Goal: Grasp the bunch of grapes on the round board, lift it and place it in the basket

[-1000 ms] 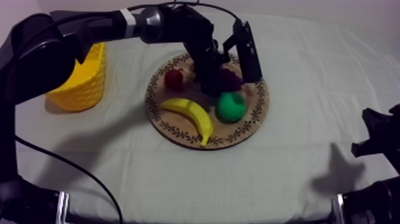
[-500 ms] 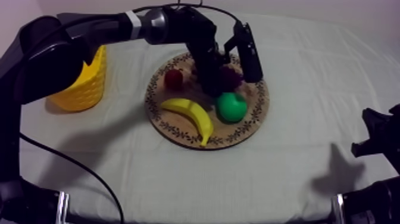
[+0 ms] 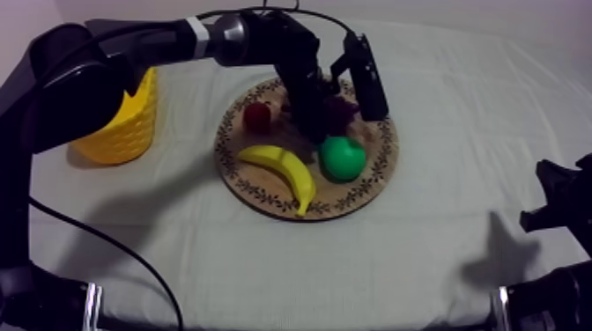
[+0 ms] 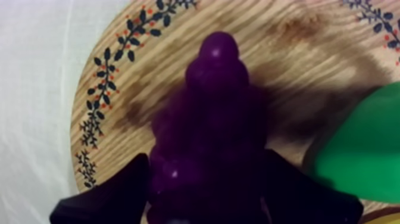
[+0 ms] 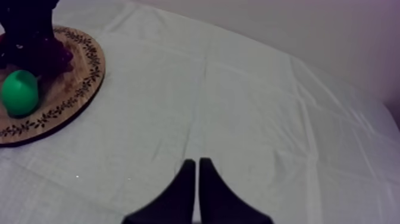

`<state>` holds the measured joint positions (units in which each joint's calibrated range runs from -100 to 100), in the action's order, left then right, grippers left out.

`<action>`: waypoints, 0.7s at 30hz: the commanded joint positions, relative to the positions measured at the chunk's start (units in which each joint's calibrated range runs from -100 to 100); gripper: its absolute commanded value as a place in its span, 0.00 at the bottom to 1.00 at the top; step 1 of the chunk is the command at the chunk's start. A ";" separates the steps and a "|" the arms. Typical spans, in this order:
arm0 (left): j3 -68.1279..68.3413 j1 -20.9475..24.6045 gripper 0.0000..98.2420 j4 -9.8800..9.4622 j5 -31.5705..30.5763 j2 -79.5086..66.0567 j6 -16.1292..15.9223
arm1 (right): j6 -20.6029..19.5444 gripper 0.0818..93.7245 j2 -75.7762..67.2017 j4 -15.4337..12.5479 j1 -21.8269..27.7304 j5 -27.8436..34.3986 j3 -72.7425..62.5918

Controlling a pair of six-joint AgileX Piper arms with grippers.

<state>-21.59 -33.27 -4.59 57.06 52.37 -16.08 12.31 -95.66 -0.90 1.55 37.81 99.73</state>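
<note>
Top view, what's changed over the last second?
Barely anything. The left arm shifted its elbow a little beside the yellow basket. The left gripper stays at the bunch of grapes, jaws against both its sides, grapes still on the wooden board. Banana, pear, small red fruit and the right gripper are as before.
</note>
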 commanded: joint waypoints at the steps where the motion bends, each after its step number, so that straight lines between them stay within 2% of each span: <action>1: 0.54 0.00 0.62 -0.06 -0.45 -0.42 0.12 | 0.02 0.00 -0.01 0.00 -0.02 0.01 0.04; 6: 2.39 0.06 0.61 -0.11 -2.02 -1.60 0.43 | 0.02 0.00 -0.01 0.00 -0.02 0.01 0.04; 12: 6.01 -0.09 0.60 -1.04 -4.44 -4.25 1.75 | 0.02 0.00 -0.01 0.00 -0.02 0.01 0.04; 21: 14.98 0.23 0.59 -2.40 -8.56 -12.07 6.10 | 0.02 0.00 -0.01 0.00 -0.02 0.01 0.04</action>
<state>-8.86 -33.01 -6.93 49.28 42.37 -11.02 12.33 -95.66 -0.90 1.55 37.81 99.73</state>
